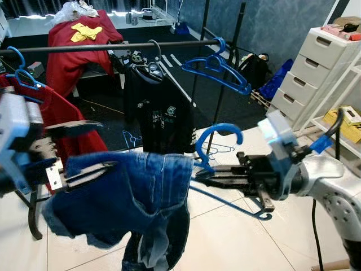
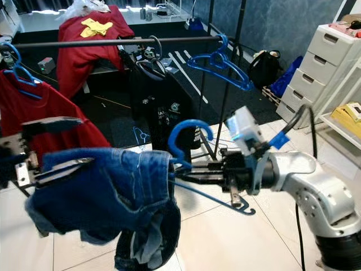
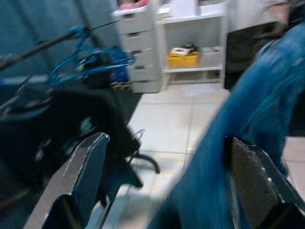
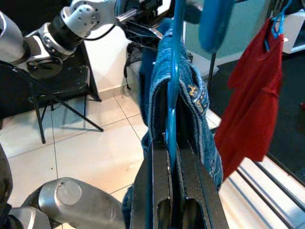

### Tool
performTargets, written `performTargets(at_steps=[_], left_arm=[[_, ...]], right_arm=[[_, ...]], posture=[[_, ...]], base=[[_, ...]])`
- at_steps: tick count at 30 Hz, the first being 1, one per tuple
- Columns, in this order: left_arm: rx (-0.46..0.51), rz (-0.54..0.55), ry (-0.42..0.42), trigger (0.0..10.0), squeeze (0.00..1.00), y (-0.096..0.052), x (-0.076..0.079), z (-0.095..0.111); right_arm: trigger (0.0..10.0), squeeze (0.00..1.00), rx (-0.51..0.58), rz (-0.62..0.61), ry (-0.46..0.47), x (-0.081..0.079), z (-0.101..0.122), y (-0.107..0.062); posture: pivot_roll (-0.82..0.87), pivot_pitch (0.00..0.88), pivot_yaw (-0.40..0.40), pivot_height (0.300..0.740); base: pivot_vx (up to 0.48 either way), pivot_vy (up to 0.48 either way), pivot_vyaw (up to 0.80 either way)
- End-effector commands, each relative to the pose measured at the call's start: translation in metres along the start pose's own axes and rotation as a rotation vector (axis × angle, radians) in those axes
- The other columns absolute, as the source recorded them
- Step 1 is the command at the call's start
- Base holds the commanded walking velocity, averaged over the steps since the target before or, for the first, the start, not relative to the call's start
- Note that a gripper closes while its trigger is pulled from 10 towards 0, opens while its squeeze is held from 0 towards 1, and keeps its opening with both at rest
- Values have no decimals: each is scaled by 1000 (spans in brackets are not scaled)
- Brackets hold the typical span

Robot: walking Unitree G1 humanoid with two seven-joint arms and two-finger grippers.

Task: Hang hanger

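A blue plastic hanger point(image 1: 220, 135) carries a pair of blue jeans point(image 1: 146, 192) draped over its bar, held in mid-air in front of me. My right gripper point(image 1: 200, 176) is shut on the hanger just below its hook, and the right wrist view shows the thin blue bar point(image 4: 170, 119) clamped between the fingers. My left gripper point(image 1: 107, 145) stands open at the jeans' left edge, its lower finger point(image 1: 90, 169) against the denim. The left wrist view has denim point(image 3: 248, 109) lying between the spread fingers. The black clothes rail point(image 1: 113, 46) runs across behind, higher than the hook.
On the rail hang a red shirt on a blue hanger point(image 1: 34, 96), a black T-shirt point(image 1: 161, 110) and an empty blue hanger point(image 1: 217, 68). White drawers point(image 1: 321, 68) stand at the right. Loose hangers point(image 1: 132, 138) lie on the floor under the rail.
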State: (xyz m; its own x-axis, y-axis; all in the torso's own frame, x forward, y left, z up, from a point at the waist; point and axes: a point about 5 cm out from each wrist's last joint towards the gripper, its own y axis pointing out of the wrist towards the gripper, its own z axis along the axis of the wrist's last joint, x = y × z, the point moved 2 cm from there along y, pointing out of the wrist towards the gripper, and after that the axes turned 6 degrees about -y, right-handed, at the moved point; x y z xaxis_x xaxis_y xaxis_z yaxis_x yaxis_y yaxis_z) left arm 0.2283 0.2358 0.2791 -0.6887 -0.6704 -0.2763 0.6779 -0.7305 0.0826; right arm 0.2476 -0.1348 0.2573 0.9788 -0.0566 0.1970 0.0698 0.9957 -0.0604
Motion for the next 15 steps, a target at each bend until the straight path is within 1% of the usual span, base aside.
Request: performTargets(at_steps=[1,3,4,5,6,8,9,10,12,13,14,15], left_arm=[[23,53,-3,10000,1000,-10,-4,0],[91,128,-50,10000,1000,-26,-9,1],[109,147,-62,10000,1000,-31,-11,1],[109,147,-62,10000,1000,-31,-11,1],[134,162,-80,10000,1000,-35,-11,0],[198,185,-143,10000,1000,-44,-7,-6],[198,185,-143,10000,1000,-44,-7,-6],[195,202,-170,10000,1000,-47,-4,-14],[195,202,-170,10000,1000,-47,-4,-14],[191,219,-202,10000,1000,-50,-2,-23],[191,219,-202,10000,1000,-50,-2,-23],[180,219,-239,10000,1000,-48,3,-34]], right_arm=[[0,0,32,14,-26,0,10,-4],[0,0,26,-7,-35,4,12,-9],[0,0,26,-13,-38,5,13,-11],[0,0,26,-13,-38,5,13,-11],[0,0,31,-23,-41,6,14,-12],[0,0,40,-47,-49,9,17,-17],[0,0,40,-47,-49,9,17,-17],[0,0,44,-54,-53,9,19,-19],[0,0,44,-54,-53,9,19,-19],[0,0,49,-56,-55,9,21,-21],[0,0,49,-56,-55,9,21,-21],[0,0,56,-60,-60,9,23,-22]], posture=[[-67,61,-39,740],[-63,57,-37,740],[-61,58,-35,740],[-61,58,-35,740],[-61,55,-32,740],[-62,52,-31,740],[-62,52,-31,740],[-63,50,-29,740],[-63,50,-29,740],[-64,45,-30,740],[-64,45,-30,740],[-65,42,-29,740]], base=[[0,0,0],[0,0,0],[0,0,0],[0,0,0],[0,0,0],[0,0,0],[0,0,0],[0,0,0],[0,0,0],[0,0,0],[0,0,0],[0,0,0]])
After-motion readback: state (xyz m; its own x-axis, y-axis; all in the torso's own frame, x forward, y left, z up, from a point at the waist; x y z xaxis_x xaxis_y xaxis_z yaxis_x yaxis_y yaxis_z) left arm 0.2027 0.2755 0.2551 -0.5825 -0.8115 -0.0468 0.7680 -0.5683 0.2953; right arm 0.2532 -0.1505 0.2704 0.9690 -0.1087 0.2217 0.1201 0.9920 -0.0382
